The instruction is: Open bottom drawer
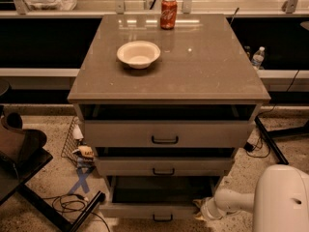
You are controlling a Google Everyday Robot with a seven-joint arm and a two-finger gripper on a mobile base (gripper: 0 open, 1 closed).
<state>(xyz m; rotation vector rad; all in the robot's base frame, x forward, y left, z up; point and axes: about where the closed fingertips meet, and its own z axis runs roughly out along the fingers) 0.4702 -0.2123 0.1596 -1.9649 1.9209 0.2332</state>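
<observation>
Grey surface is carrying a white bowl toward 10 o'clock of its centre. A red can is standing upright at 12 o'clock, near the far edge. All three drawers are sitting pulled out in steps, with the bottom drawer sticking out farthest and showing a dark interior. The tool is sitting at the 3 o'clock end of that drawer's front, with the white arm reaching in from 4 o'clock.
</observation>
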